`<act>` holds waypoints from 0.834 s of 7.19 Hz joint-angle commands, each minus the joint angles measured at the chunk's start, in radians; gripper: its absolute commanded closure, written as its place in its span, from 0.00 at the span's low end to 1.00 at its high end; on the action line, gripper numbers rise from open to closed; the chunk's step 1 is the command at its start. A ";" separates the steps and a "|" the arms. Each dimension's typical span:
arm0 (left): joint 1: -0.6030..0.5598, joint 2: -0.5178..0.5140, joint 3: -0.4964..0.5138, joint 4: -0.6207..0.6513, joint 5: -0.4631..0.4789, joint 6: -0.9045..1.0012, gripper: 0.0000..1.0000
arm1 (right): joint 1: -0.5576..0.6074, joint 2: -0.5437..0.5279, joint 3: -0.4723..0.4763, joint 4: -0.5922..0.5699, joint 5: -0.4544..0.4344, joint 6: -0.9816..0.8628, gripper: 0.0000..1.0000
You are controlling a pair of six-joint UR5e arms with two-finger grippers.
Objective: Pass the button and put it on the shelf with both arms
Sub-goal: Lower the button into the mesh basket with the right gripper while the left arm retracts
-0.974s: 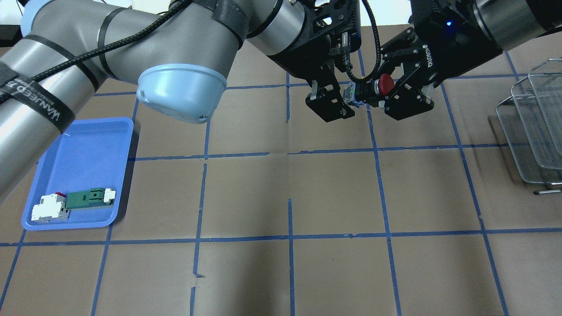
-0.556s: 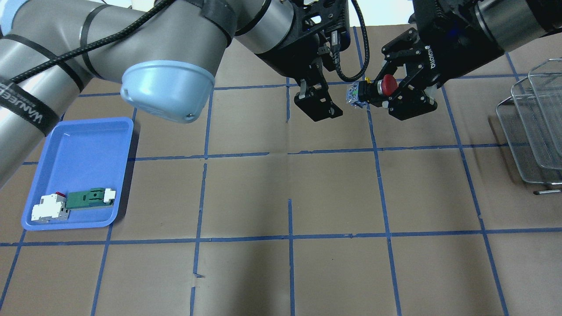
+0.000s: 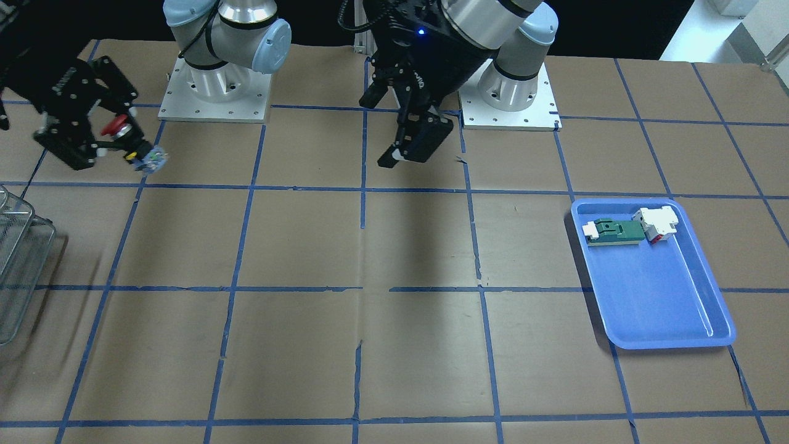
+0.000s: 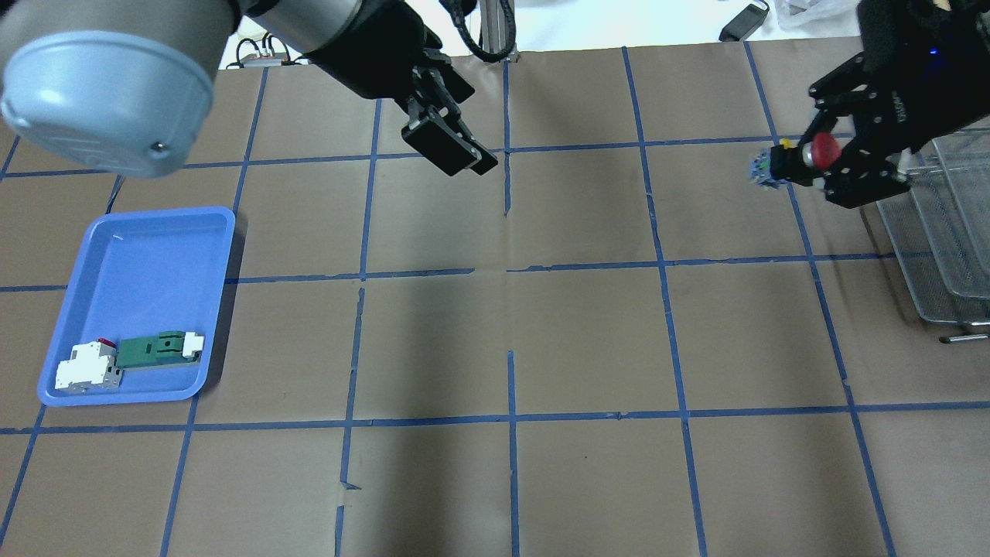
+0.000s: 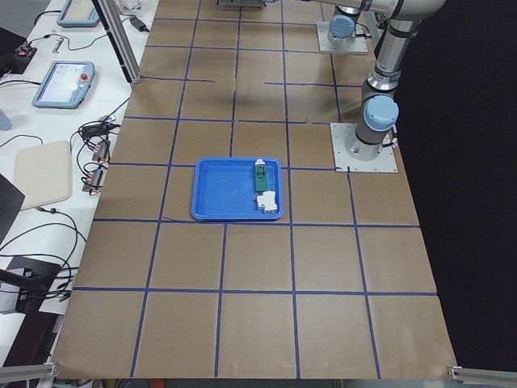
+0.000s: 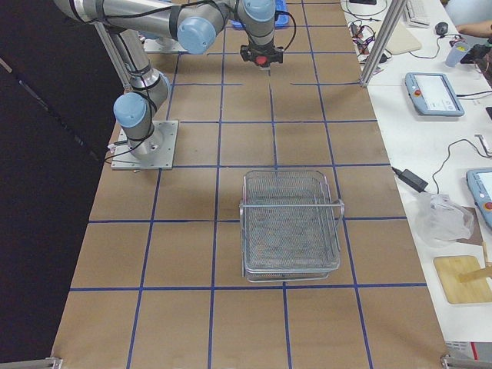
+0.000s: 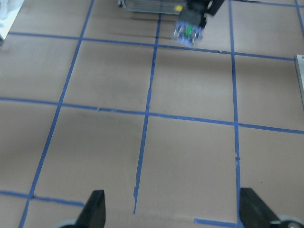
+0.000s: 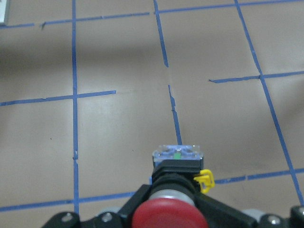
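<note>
Over taped table (image 4: 588, 333), right fingers (image 4: 855, 184) pinch button (image 4: 820, 148).

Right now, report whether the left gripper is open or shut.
Open. In the left wrist view the left gripper shows both fingers far apart, with only bare table between them.

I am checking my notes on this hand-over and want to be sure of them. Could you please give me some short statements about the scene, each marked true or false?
1. The right hand grips the button. True.
2. The left hand is shut on an object. False: it is open and empty.
3. The button lies on the shelf. False: it is held in the air, apart from the shelf.
4. The white-and-green block and the white block with red lie in the blue tray. True.
</note>
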 commanded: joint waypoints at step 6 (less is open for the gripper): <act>0.096 0.012 -0.044 -0.083 0.461 -0.970 0.00 | -0.343 0.335 -0.057 -0.477 -0.130 -0.311 1.00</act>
